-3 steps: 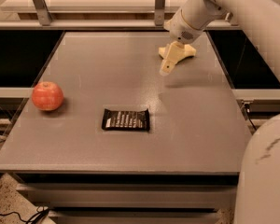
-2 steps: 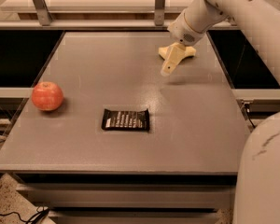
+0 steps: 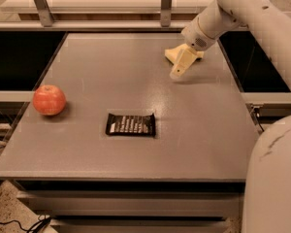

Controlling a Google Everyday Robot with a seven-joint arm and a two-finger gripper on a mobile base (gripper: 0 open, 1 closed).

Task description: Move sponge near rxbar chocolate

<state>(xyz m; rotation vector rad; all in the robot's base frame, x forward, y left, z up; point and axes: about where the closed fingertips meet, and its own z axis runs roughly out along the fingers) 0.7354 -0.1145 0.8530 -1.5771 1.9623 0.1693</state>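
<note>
The pale yellow sponge (image 3: 170, 54) lies at the back right of the grey table (image 3: 87, 76), partly hidden behind my gripper. My cream-coloured gripper (image 3: 180, 65) reaches down from the upper right and is right at the sponge, its tip close to the table top. Whether it holds the sponge is not clear. The rxbar chocolate (image 3: 130, 124), a flat black bar with white lettering, lies flat near the middle front of the table, well to the front left of the sponge.
A red apple (image 3: 49, 100) sits at the left edge of the table. My white arm (image 3: 242, 8) comes in from the upper right and a large white body part (image 3: 274, 178) fills the lower right. Metal rails (image 3: 166, 4) stand behind the table.
My arm's wrist has shifted slightly to the right. The gripper stays at the sponge, and the sponge, bar and apple have not visibly moved.
</note>
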